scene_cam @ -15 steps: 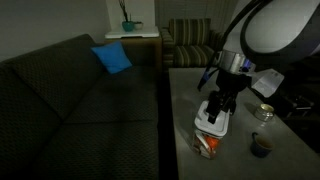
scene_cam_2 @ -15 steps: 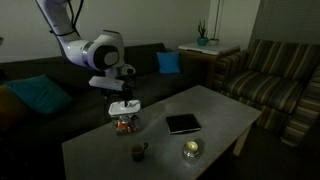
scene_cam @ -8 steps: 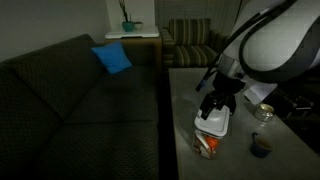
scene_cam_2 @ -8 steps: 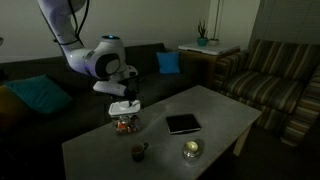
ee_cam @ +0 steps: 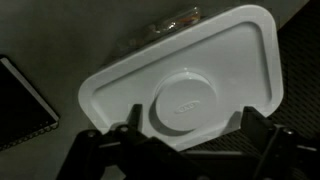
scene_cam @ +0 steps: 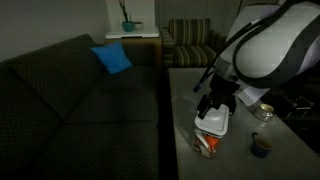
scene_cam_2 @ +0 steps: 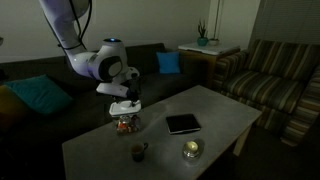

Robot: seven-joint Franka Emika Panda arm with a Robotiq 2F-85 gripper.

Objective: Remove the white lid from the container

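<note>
White lid (ee_cam: pixel 185 85) sits tilted on top of the container (scene_cam: pixel 208 143), near the bench (scene_cam: pixel 188 88) edge by the sofa (scene_cam: pixel 70 100). Fingers (ee_cam: pixel 255 138) spread apart over the lid's near edge, nothing clamped between them. Contact with lid: can't tell.

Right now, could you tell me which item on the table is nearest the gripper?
The container under the white lid; the black notebook and dark mug sit farther off.
</note>
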